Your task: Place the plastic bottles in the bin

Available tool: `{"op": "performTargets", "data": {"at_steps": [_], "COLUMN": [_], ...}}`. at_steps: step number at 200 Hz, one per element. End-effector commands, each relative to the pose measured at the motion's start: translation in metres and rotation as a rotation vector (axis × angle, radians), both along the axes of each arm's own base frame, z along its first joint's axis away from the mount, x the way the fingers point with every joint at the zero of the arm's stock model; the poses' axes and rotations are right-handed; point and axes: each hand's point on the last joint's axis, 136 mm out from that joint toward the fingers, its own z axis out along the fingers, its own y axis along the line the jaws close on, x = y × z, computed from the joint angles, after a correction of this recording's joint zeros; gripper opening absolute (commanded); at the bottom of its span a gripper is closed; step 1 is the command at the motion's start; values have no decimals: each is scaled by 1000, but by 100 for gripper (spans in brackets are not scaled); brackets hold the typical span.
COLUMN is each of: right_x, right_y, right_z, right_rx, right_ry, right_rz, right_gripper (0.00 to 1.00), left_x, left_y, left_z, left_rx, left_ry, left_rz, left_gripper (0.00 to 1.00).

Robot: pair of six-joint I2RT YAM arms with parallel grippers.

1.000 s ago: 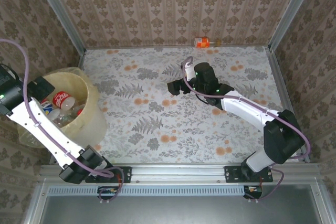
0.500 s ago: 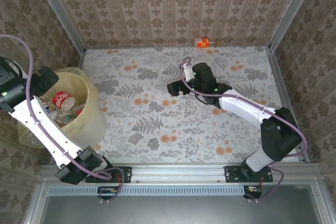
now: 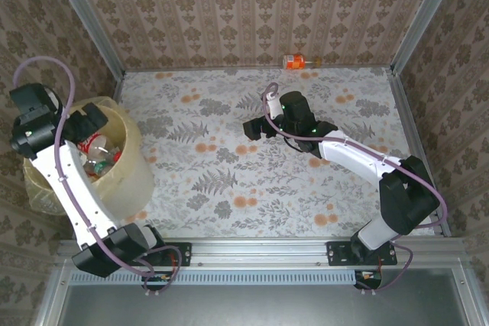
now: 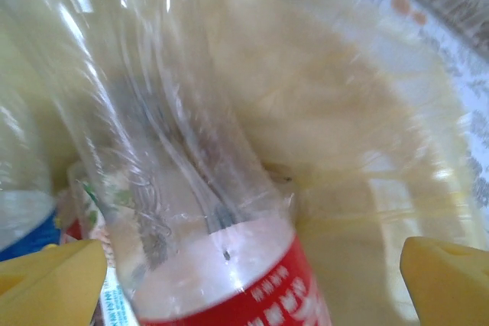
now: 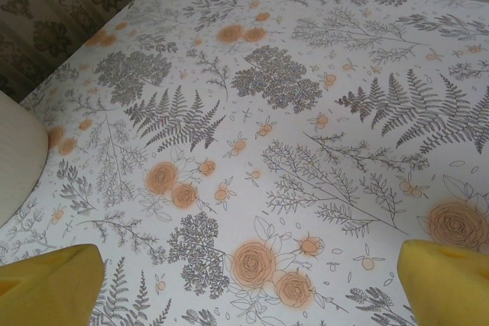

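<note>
Top external: left gripper [image 3: 90, 118] hangs over bin [image 3: 134, 177] opening.

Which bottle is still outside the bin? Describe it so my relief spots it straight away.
Start at the floral table and follow it to its far edge, under the patterned back wall. Right of centre along that edge lies a small bottle on its side. Its orange label and lone spot by the wall set it apart from the bottles piled in the yellow bin at left.
</note>
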Motion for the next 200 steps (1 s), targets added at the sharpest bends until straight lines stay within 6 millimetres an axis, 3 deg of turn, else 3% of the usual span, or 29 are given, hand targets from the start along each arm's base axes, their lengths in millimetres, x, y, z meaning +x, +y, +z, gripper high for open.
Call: {"op": "performTargets", "data": {"at_steps": [1,27,51,90,108,142,200], "right_x": [8,20,42,87,106,143,196], "right_y": [0,-13,-36,-86,-111,-158,-222], "right_z": [21,36,38,17,6,-8,-17], "right_rx": [26,60,96,127,141,256,313], "right_ry": [-46,-83,-68,38,86,196,169], "right_rz": [-28,-76,-165,-341,-419,-555,-701], "right_gripper": [100,100,100,100,100,100,100], "left_x": [-6,2,24,71,98,151,250], "left_y": [-6,-27,-60,-143,-193,-268,-335], "left_z": [48,84,101,113,113,91,30], "left_rx": [96,180,216,192,136,30,-26], "left_ry": [-90,-181,-263,-406,-489,-592,-623], "left_rz": [21,-21,-116,-349,-497,-679,-750], "left_gripper": [100,100,100,100,100,100,100]}}
